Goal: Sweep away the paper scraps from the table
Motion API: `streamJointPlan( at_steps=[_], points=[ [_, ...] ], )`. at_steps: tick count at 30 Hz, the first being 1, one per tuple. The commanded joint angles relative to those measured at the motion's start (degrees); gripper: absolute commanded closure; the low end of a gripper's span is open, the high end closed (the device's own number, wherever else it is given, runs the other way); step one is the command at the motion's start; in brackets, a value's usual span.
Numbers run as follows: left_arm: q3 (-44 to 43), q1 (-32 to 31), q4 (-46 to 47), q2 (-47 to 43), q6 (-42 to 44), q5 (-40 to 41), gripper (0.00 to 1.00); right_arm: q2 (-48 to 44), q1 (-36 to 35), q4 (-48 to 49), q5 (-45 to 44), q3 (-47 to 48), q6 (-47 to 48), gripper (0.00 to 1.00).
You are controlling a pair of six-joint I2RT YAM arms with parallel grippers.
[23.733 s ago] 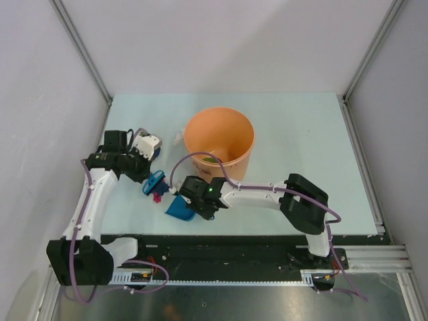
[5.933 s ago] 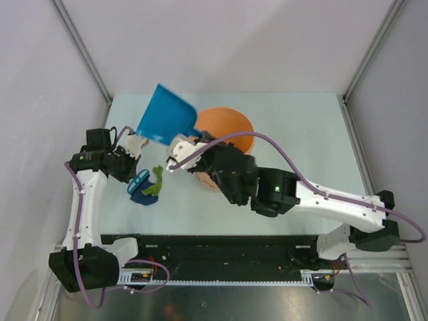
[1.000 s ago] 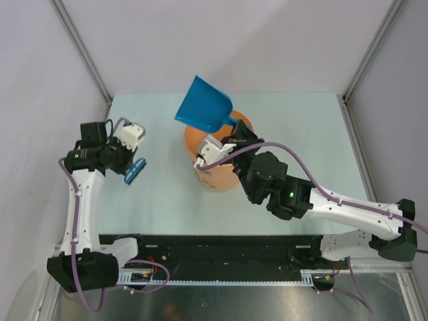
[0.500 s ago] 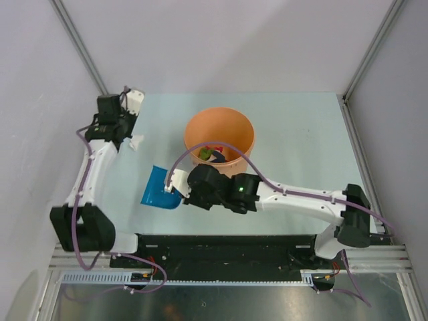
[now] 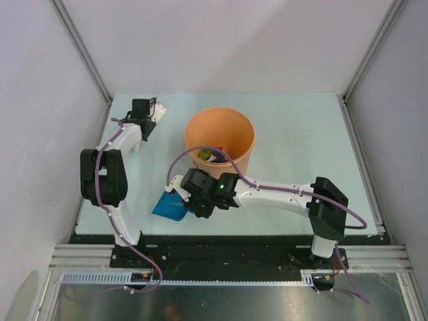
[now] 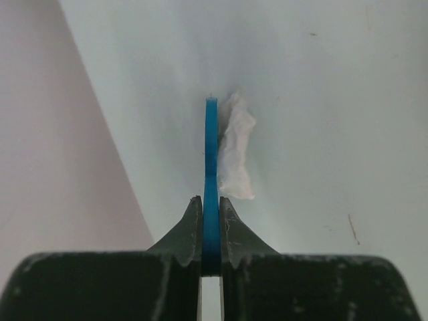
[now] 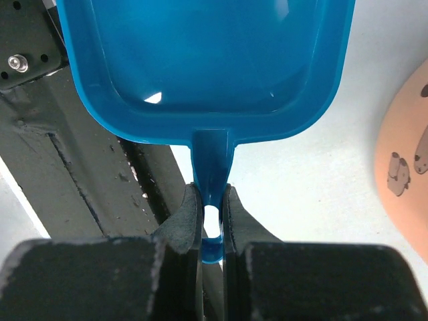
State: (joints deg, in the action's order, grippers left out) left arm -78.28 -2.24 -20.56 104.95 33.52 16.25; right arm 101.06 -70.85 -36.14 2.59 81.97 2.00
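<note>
Currently, the left gripper (image 6: 210, 204) is pinching a thin blue plastic brush (image 6: 211, 147) edge-on against 1 crumpled white paper scrap (image 6: 236, 147) on the smooth mint-green table (image 6: 321, 100), probably to sweep it. The right gripper (image 7: 211, 194) is clamping the glossy blue plastic dustpan (image 7: 207, 67) by its handle, apparently waiting beside the round orange bucket (image 5: 231, 117), which is holding coloured scraps (image 5: 210, 155).

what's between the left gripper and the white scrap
Only the blue brush, clamped in the left gripper; the white scrap lies close beside its blade. The left wrist view shows this.
</note>
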Motion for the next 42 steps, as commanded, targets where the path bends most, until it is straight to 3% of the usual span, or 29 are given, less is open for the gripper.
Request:
streamJointPlan(
  at_steps=[1, 6, 12, 20, 25, 30, 35, 42],
  points=[
    [0.0, -1.7, 2.5, 2.2, 5.4, -0.9, 1.0, 0.6, 0.2, 0.1, 0.7, 1.2, -1.7, 1.0],
    [7.9, -1.9, -2.5, -2.3, 6.7, -10.3, 1.0, 1.8, 1.1, -1.0, -1.8, 1.1, -3.7, 1.0],
    [21.0, -1.9, -12.5, -14.4, 3.8, -22.6, 1.0, 4.9, 1.3, -1.6, -6.1, 1.7, -6.0, 1.0],
    [24.7, -1.8, -27.3, -30.9, -0.7, -37.0, 1.0, 12.3, 0.1, -7.3, -12.5, 7.2, -6.8, 1.0],
    [19.6, -1.7, -31.6, -38.7, -1.1, -36.4, 1.0, 15.0, -1.1, -8.4, -13.8, 9.0, -6.4, 1.0],
    [13.2, 0.5, -31.7, -39.3, -2.3, -32.7, 1.0, 14.8, -1.3, -8.3, -14.2, 8.4, -6.9, 1.0],
    [8.9, 4.3, -29.7, -33.5, -4.6, -33.4, 1.0, 15.8, -0.5, -8.7, -13.8, 10.0, -7.4, 1.0],
    [9.9, 4.9, -19.0, -23.1, -7.2, -19.5, 1.0, 21.5, 0.2, -11.1, -17.1, 16.7, -8.4, 1.0]
  ],
)
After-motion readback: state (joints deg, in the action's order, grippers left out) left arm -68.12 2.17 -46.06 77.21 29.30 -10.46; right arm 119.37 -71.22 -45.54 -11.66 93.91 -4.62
